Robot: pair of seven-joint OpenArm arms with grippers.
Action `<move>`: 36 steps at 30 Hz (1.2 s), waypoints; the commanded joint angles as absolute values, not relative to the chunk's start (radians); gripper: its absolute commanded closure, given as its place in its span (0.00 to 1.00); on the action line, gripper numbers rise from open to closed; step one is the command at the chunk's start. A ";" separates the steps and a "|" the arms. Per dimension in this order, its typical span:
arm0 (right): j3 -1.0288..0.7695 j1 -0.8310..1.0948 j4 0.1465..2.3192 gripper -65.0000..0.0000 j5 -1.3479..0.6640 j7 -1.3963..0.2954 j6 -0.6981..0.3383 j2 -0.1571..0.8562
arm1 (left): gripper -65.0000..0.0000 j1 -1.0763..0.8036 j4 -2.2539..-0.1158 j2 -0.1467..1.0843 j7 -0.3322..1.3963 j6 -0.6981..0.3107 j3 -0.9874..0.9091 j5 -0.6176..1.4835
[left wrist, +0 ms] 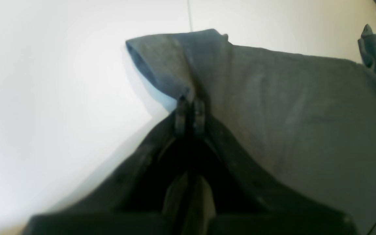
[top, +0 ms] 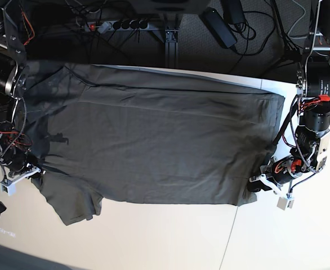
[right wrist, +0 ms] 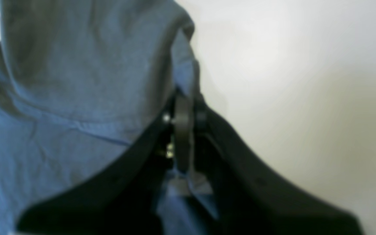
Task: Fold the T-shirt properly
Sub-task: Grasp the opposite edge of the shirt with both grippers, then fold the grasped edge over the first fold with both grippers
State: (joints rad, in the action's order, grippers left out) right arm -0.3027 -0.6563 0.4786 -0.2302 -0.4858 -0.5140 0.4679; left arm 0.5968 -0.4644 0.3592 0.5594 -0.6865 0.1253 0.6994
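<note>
Here, with each hand, left (left wrist: 189, 112) and right (right wrist: 183, 114), pinched closed on an edge of the T-shirt (top: 154, 146), lift both edges evenly off the worktop (top: 170, 242) so the fold line stays straight.

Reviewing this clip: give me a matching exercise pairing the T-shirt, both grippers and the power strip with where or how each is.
Things:
1. T-shirt
2. left gripper
3. right gripper
4. power strip

States:
A. shut on cloth at the base view's left edge
B. on the dark floor beyond the table
C. spread flat across the table
D. shut on the hem corner at the base view's right

Pairs: 1-C, 2-D, 3-A, 4-B
</note>
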 commanded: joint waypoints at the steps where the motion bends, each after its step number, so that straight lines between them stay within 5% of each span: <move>1: -0.303 -0.684 0.512 1.00 -0.244 -0.472 -0.580 0.484 | 1.00 0.616 -0.464 0.369 0.599 -0.698 0.131 0.670; 10: -0.303 -0.605 0.697 1.00 -0.447 -0.694 -0.585 0.537 | 1.00 0.587 -0.678 0.443 0.878 -0.698 0.131 0.966; 24: -0.304 -0.302 1.001 1.00 -0.690 -0.766 -0.588 0.708 | 1.00 0.320 -1.159 0.642 0.925 -0.698 0.133 1.092; 34: -0.305 -0.184 1.013 1.00 -0.696 -0.775 -0.587 0.728 | 1.00 0.206 -1.211 0.648 0.921 -0.698 0.133 1.086; 36: -0.305 -0.178 1.011 0.69 -0.692 -0.773 -0.583 0.729 | 1.00 0.201 -1.211 0.644 0.916 -0.698 0.133 1.084</move>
State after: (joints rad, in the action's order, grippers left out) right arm -0.2958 -0.1604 0.9981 -0.6823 -0.7906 -0.5152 0.6971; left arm 0.1776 -1.1976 0.6258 0.9405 -0.6888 0.1413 1.0698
